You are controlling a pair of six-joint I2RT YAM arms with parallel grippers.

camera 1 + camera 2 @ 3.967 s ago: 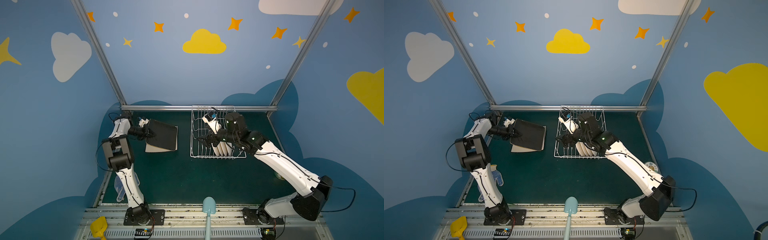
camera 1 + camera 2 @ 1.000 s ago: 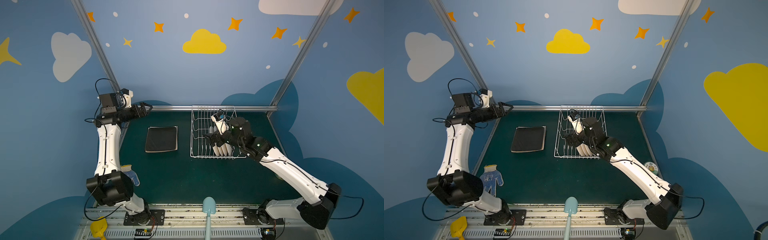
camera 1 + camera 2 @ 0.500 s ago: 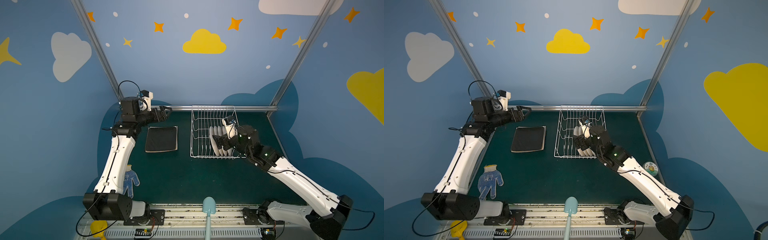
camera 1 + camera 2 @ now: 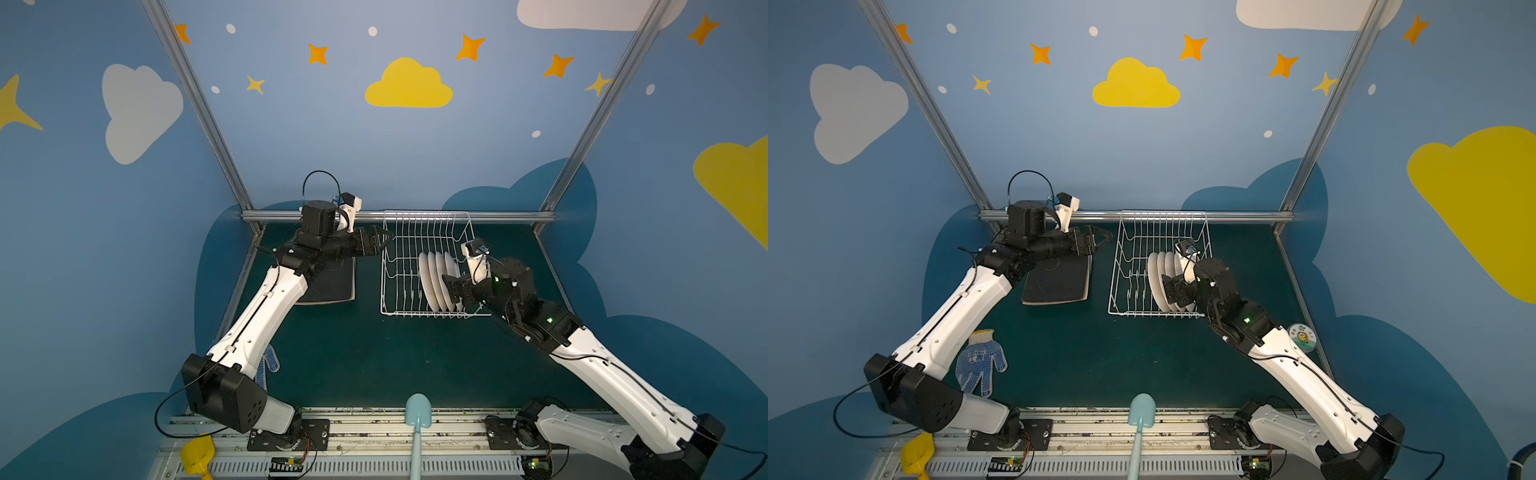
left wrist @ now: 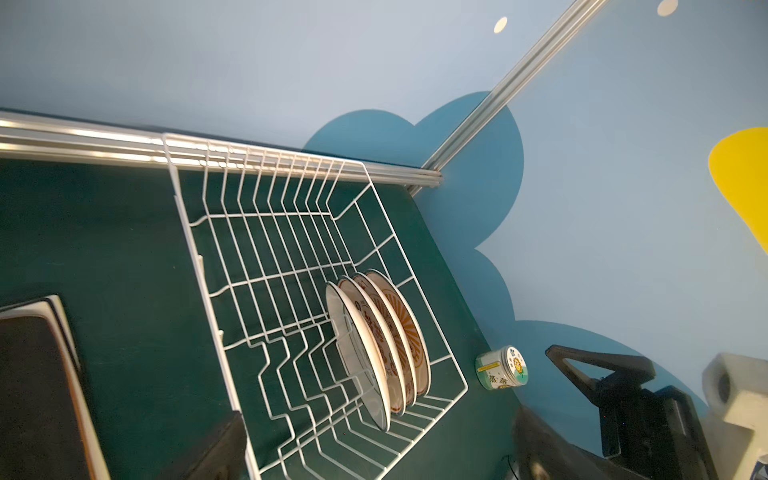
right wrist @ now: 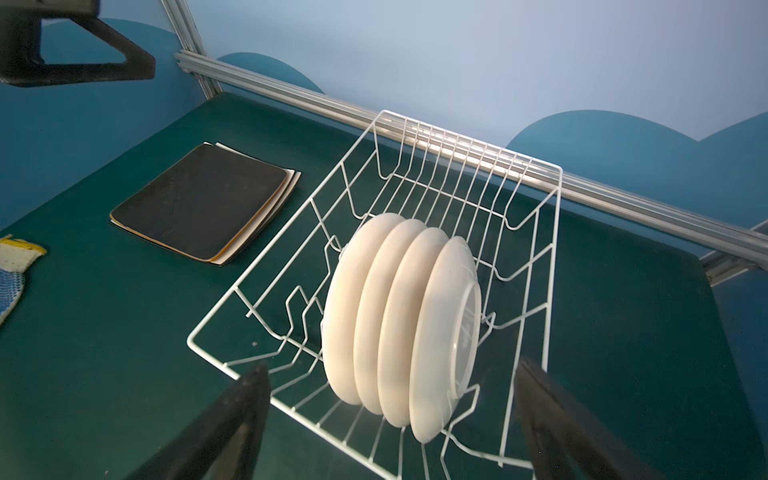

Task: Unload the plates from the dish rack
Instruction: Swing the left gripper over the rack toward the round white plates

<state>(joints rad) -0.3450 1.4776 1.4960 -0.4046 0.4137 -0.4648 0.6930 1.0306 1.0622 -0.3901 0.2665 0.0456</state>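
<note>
Four round white plates [image 4: 438, 280] stand on edge between tines in the dish rack [image 6: 471, 140], centre frame, rims exposed for pinching. Left of it, the black square plate [image 6: 199, 199] tops a flat stack on the surface [image 4: 353, 353]. The right end effector [image 4: 454, 292] faces the round plates, jaws apart. The left end effector [image 4: 380, 241] hovers by the rack's upper-left corner, also apart and empty.

Far half of dish rack [image 4: 415, 237] open; round plates [image 4: 434, 282] crowd near right; square stack [image 4: 1063, 282] lies left.
</note>
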